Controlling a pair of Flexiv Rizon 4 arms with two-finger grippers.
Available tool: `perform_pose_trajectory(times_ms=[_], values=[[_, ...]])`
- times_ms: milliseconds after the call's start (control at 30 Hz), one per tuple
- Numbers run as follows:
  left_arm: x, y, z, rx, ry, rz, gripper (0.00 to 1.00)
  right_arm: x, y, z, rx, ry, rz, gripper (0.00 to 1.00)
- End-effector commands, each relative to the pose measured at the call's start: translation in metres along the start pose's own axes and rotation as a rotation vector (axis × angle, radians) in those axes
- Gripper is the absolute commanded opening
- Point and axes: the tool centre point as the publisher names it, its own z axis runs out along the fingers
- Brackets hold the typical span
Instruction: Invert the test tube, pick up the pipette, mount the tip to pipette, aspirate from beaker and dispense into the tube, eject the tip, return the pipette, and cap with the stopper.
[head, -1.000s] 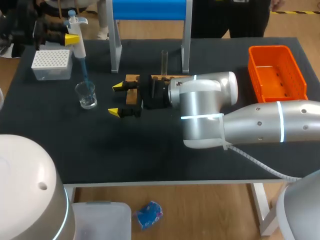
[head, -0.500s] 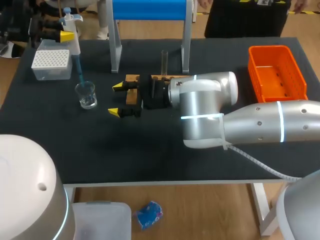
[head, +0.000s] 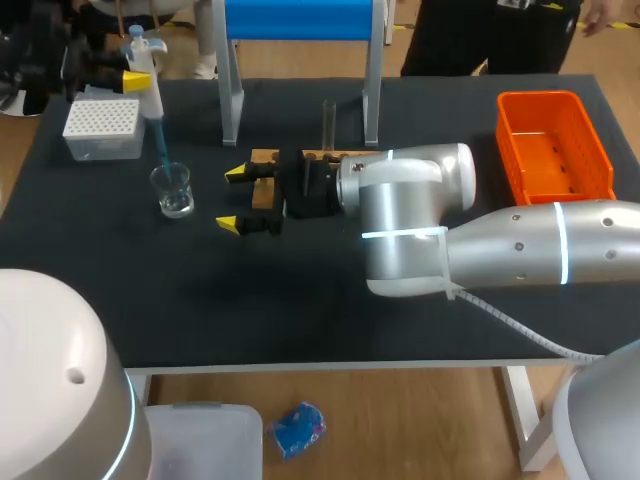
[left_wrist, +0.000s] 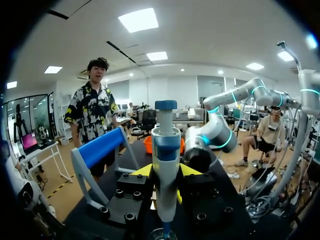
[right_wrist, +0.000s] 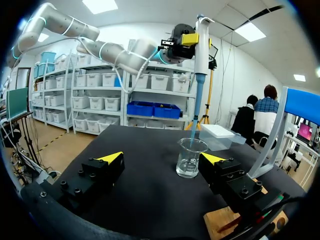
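over the black table (head: 330, 300) left gripper (head: 141, 80) clamps pipette (left_wrist: 165, 150) upright, pointing down at beaker (head: 173, 190); right gripper (head: 232, 198) wide.

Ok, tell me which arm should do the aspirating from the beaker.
Left. The left gripper is shut on the pipette, whose blue tip hangs at the mouth of the beaker. The right gripper is open and empty, by the wooden rack.

silver arms (head: 500, 252); cyan rings (head: 563, 245); yellow-tipped fingers (head: 228, 224)
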Motion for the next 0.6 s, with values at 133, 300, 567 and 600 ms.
perform_pose_trajectory(times_ms=[133, 300, 567, 600], values=[[-0.002, 0.011, 0.003, 0.015, 0.006, 0.0, 0.0, 0.001, -0.001, 0.0, -0.002, -0.003, -0.001, 1.0], [-0.003, 0.017, 0.004, 0.022, 0.007, -0.004, 0.0, 0.001, -0.001, 0.0, -0.002, -0.003, -0.001, 1.0], [-0.004, 0.024, 0.006, 0.031, 0.006, -0.007, 0.0, 0.001, -0.001, 0.0, -0.002, -0.003, -0.001, 1.0], [-0.004, 0.025, 0.006, 0.032, 0.006, -0.007, 0.0, 0.001, -0.001, 0.0, -0.002, -0.003, -0.001, 1.0]])
